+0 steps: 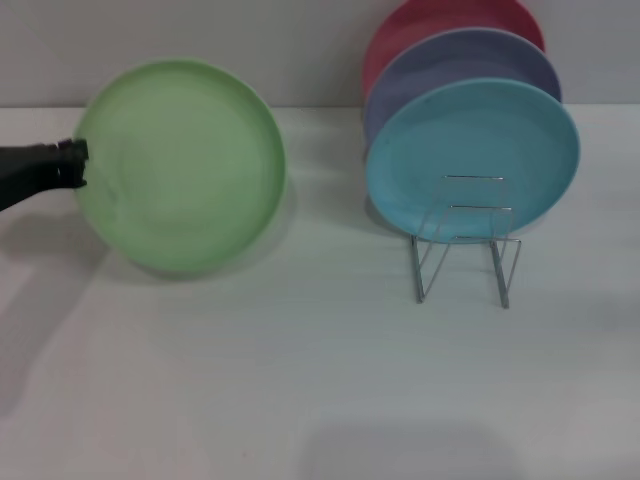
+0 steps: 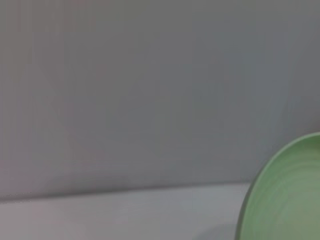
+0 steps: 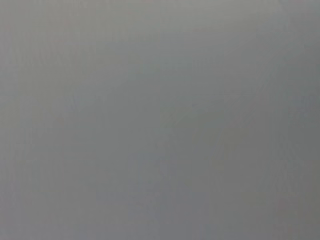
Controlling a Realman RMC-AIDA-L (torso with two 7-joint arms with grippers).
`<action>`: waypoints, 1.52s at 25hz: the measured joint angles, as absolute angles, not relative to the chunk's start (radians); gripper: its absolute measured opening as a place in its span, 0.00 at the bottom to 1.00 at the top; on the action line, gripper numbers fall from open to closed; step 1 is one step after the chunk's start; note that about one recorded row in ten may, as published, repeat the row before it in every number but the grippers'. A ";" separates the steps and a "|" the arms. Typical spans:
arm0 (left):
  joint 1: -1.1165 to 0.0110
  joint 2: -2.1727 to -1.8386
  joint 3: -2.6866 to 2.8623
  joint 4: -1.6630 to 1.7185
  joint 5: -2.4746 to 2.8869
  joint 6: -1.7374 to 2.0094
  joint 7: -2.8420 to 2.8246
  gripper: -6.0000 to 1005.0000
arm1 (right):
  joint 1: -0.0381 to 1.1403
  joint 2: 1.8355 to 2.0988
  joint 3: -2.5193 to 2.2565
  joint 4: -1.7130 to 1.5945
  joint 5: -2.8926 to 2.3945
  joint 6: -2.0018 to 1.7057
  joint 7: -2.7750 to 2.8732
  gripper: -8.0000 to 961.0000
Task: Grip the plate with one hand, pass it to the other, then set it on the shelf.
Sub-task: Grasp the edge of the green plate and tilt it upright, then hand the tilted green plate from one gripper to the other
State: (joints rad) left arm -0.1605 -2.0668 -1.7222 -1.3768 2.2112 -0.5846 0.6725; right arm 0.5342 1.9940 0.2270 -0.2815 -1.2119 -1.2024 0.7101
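Step in hand: first grasp done. Green plate [image 1: 180,165] held upright at its edge by left end effector [image 1: 76,164], raised off counter [image 1: 300,380]. Right end effector not seen. Next judged: handover to right; shelf [image 1: 465,240] well apart.

Open white table [image 1: 300,380] between green plate [image 1: 180,165] and wire rack [image 1: 465,240]; blue plate [image 1: 472,155] filling the rack's back.
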 joint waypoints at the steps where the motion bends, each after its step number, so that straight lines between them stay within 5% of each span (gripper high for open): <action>1: -0.161 -2.067 -1.722 -1.377 2.211 -0.585 0.673 0.04 | 0.535 1.993 0.227 -0.282 -1.212 -1.195 0.710 0.61; 16: -0.092 -2.061 -1.286 -1.200 2.270 0.417 0.836 0.04 | 0.539 1.990 0.227 -0.308 -1.215 -1.158 0.709 0.61; 26: -0.155 -2.060 -1.201 -0.877 2.630 0.844 0.221 0.04 | 0.533 1.990 0.227 -0.313 -1.216 -1.143 0.705 0.62; 31: -0.179 -2.060 -1.201 -0.736 2.705 0.976 -0.052 0.04 | 0.514 2.013 0.216 -0.320 -1.220 -1.189 0.705 0.61; 38: -0.210 -2.077 -1.171 -0.595 2.705 1.097 -0.163 0.04 | 0.433 2.078 0.160 -0.297 -1.222 -1.409 0.702 0.62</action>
